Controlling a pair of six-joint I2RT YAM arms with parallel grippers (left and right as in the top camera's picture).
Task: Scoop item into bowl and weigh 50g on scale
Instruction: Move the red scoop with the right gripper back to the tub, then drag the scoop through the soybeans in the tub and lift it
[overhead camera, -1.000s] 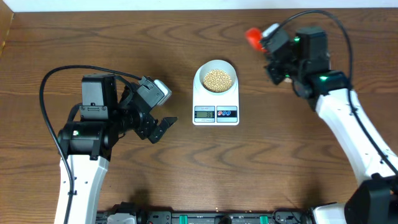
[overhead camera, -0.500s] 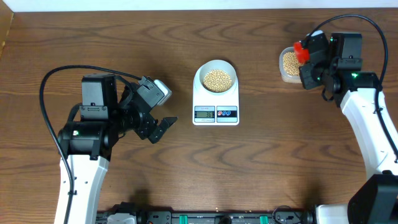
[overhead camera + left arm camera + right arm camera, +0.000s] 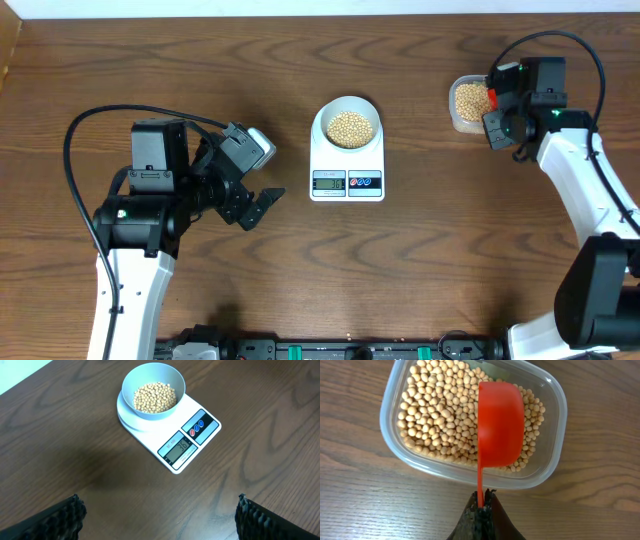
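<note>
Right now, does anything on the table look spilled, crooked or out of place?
Nothing stands out. The beans are all inside the bowl on the scale and inside the plastic tub, with none loose on the table. The right gripper holds the red scoop over the tub.

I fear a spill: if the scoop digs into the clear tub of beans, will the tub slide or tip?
Probably slides rather than tips: the tub is low, wide and flat on the smooth table. Its thin plastic looks light, though the beans likely weigh it down. Loose round beans may roll off the scoop.
</note>
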